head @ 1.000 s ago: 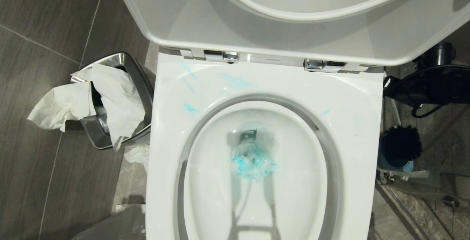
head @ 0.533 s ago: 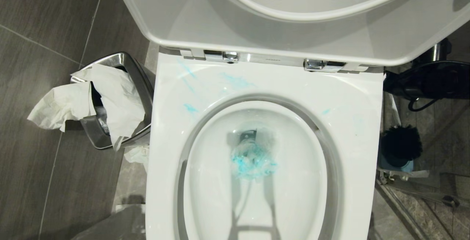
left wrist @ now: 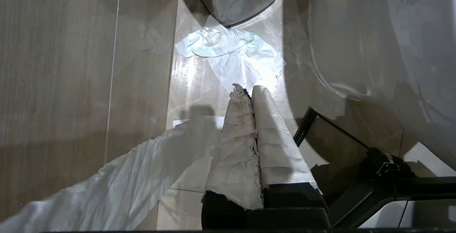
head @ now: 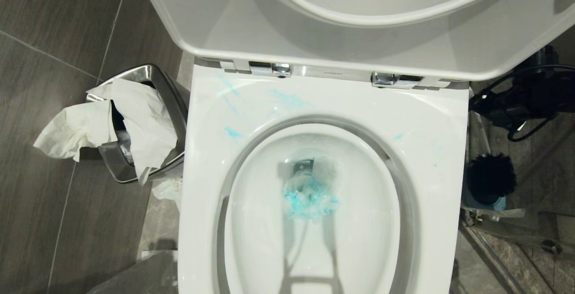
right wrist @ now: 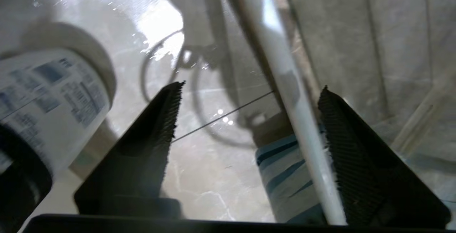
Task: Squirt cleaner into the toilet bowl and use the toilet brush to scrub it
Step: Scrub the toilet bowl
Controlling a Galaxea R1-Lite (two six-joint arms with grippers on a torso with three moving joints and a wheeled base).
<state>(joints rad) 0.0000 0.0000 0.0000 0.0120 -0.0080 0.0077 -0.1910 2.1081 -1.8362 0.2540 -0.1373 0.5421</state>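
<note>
The left gripper [left wrist: 249, 90], fingers together, hangs parked. Cleaner [head: 309, 199] tints the toilet bowl [head: 431, 150]. The right gripper [right wrist: 249, 101], fingers apart, straddles the toilet brush [right wrist: 285, 76] handle beside one pad; next: close, lift.

Printed matter in view, none of it legible

A white cylindrical container [right wrist: 53, 97], off to one side of the right claw [right wrist: 249, 108] and just beyond one of its fingers, carries a label with blocks of small blue print, too blurred to read. A tiny dark mark on the chrome hinge strip [head: 332, 73] of the toilet bowl [head: 431, 118] cannot be made out either.
</note>
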